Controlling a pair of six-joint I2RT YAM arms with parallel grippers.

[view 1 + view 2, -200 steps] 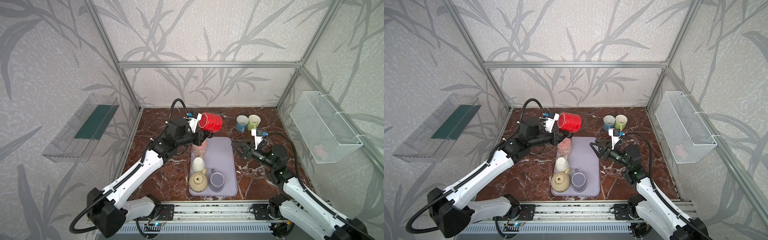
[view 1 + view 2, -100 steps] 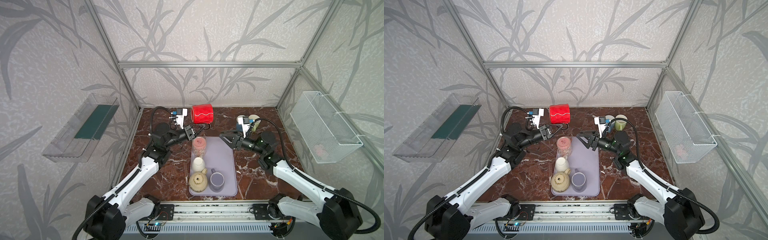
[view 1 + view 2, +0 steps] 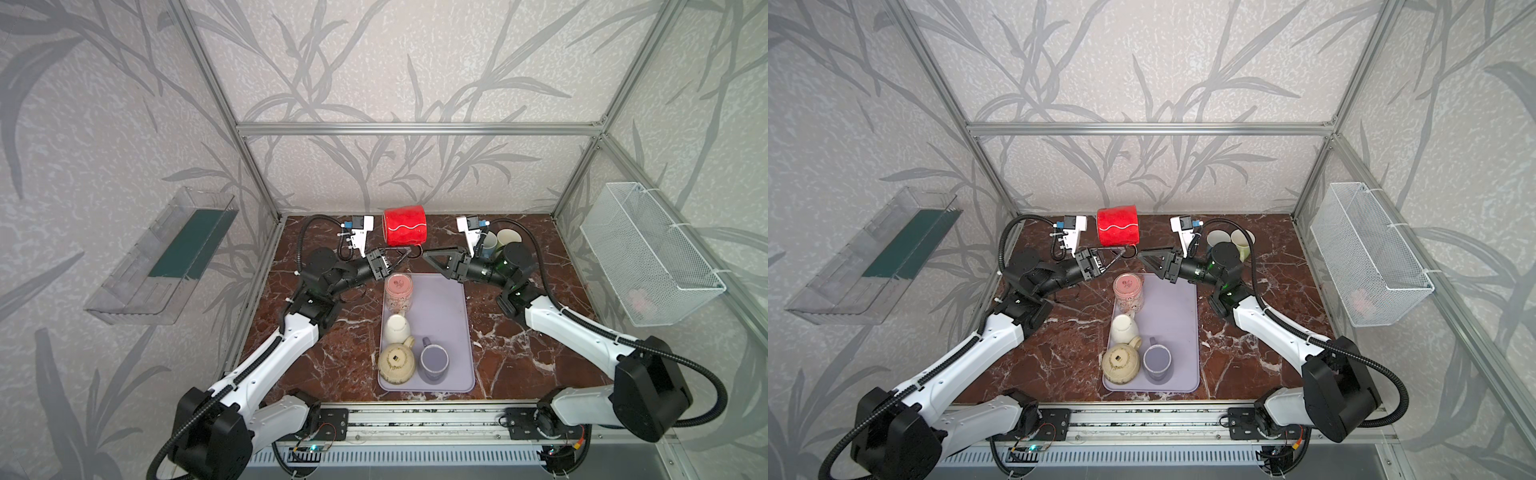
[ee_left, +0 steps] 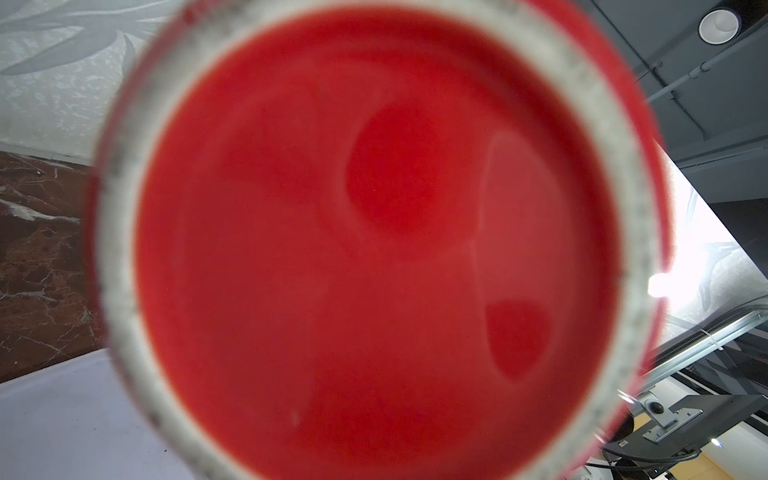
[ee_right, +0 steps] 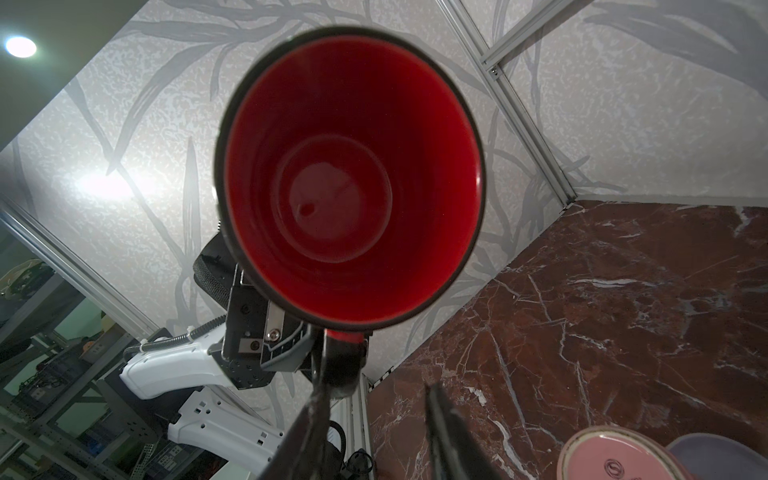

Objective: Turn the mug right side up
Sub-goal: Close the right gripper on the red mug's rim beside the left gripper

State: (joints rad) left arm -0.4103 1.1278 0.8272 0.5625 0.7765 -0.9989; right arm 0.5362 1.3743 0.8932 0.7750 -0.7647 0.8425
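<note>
The red mug (image 3: pixel 405 226) (image 3: pixel 1118 226) hangs on its side above the back of the table. My left gripper (image 3: pixel 405 251) (image 3: pixel 1121 249) is shut on its handle (image 5: pixel 345 361) from below. In the left wrist view the mug's base (image 4: pixel 374 249) fills the frame and hides the jaws. In the right wrist view the mug's open mouth (image 5: pixel 353 187) faces the camera. My right gripper (image 3: pixel 428 255) (image 5: pixel 374 415) is open just short of the handle, with nothing between its fingers (image 5: pixel 440 415).
A lilac tray (image 3: pixel 449 316) holds an upside-down pink cup (image 3: pixel 398 291), a white cup (image 3: pixel 397 328), a beige teapot (image 3: pixel 395 363) and a purple mug (image 3: pixel 433 362). Two cups (image 3: pixel 498 241) stand at the back right. A wire basket (image 3: pixel 648 253) hangs on the right wall, a clear shelf (image 3: pixel 166 253) on the left.
The left arm has carried the mug back and up and rolled it level. The right gripper has come in from the right to the mug's handle and its jaws have narrowed.
</note>
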